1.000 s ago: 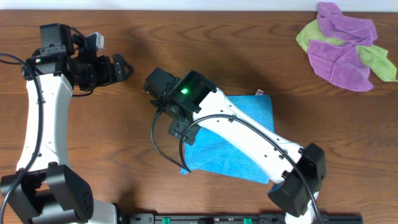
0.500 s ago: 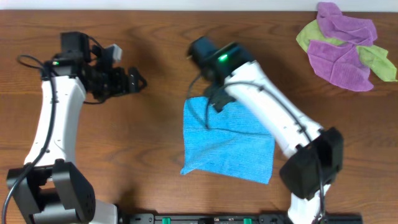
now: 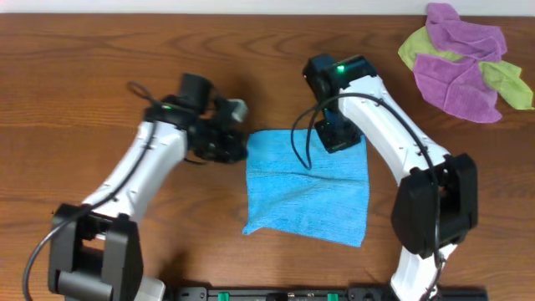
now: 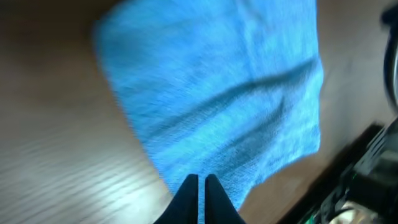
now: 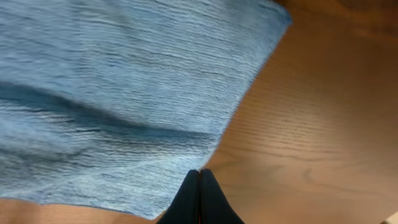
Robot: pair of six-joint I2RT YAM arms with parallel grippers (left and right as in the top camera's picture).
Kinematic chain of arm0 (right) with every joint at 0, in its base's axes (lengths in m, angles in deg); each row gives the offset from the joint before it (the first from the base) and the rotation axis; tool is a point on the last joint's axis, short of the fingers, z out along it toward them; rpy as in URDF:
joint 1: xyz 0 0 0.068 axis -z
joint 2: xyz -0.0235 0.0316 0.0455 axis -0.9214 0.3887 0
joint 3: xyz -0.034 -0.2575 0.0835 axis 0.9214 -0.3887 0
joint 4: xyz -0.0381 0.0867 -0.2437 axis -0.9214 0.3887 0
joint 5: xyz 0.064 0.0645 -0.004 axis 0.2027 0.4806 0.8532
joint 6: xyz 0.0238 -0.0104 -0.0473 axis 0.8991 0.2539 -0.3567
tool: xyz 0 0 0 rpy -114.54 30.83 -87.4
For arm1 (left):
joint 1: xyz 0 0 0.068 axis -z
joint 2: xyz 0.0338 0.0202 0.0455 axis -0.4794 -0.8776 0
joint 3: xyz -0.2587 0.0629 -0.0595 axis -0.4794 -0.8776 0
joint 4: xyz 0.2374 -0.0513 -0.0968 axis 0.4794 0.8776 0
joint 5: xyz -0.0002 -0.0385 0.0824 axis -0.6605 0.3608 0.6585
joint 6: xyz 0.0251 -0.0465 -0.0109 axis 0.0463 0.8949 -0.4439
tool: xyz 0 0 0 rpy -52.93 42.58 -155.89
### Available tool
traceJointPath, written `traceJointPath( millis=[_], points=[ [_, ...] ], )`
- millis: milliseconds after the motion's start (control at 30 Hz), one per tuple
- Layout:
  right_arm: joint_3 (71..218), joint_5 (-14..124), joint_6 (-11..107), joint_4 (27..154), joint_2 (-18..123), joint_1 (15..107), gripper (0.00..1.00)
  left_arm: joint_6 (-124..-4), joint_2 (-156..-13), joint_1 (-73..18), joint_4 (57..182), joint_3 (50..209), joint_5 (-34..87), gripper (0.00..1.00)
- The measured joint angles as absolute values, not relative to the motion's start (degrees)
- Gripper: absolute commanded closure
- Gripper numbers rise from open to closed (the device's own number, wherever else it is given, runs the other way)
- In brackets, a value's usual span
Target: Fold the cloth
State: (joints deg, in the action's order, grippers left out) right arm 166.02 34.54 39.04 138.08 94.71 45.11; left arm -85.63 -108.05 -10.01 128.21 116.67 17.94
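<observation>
The sky-blue cloth (image 3: 305, 188) lies spread flat on the wooden table, with a shallow crease across it. My left gripper (image 3: 238, 142) is at its far left corner. In the left wrist view its jaws (image 4: 200, 178) are shut with the tips over the cloth (image 4: 217, 93) near its edge; this view is blurred. My right gripper (image 3: 338, 138) is at the far edge near the right corner. Its jaws (image 5: 199, 171) are pressed together right at the hem of the cloth (image 5: 112, 93).
A heap of purple and lime-green cloths (image 3: 464, 63) lies at the far right corner of the table (image 3: 125, 50). A black rail (image 3: 318, 294) runs along the table's front edge, just below the cloth's near side.
Both arms have swung in to the cloth's far corners, the left from the far left, the right from over the cloth. Both grippers were open and are now shut.
</observation>
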Motion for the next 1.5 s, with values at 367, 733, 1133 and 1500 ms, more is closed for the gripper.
traceJointPath(
  millis=[367,733,1133,1500],
  points=[
    [147.83,38.67,39.30,126.70,59.54,56.17,0.98,-80.30,-108.05,-4.55,121.06,116.60,20.60,0.94],
    [122.21,48.57,41.75,109.78,44.28,54.66,0.99,-74.86,-108.53,2.34,114.68,116.56,33.93,0.94],
    [120.64,53.34,44.29,97.74,58.27,54.66,0.99,-74.42,-119.05,2.16,112.85,116.56,39.07,0.94],
    [120.64,55.48,46.93,93.78,64.78,54.66,0.98,-74.47,-119.66,2.10,110.22,116.56,43.60,0.94]
  ],
)
